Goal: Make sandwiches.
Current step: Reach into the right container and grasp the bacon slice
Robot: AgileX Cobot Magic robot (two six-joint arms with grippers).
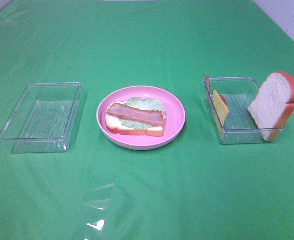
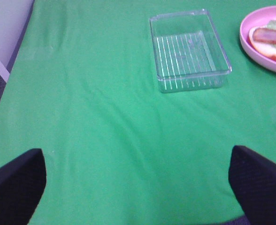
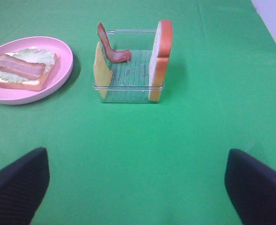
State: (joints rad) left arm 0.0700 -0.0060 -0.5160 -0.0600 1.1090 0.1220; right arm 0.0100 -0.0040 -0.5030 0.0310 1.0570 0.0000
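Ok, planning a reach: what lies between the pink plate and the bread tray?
Only bare green cloth between the pink plate and bread tray; the exterior high view shows it.

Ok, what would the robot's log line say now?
half-built sandwich on round pink plate | white bread slice, yellow cheese slice in right clear plastic tray | left tool, right tool open

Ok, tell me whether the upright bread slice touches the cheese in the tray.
Apart. The right wrist view shows the bread slice at one end of the clear tray, the cheese at the other, bare tray floor between.
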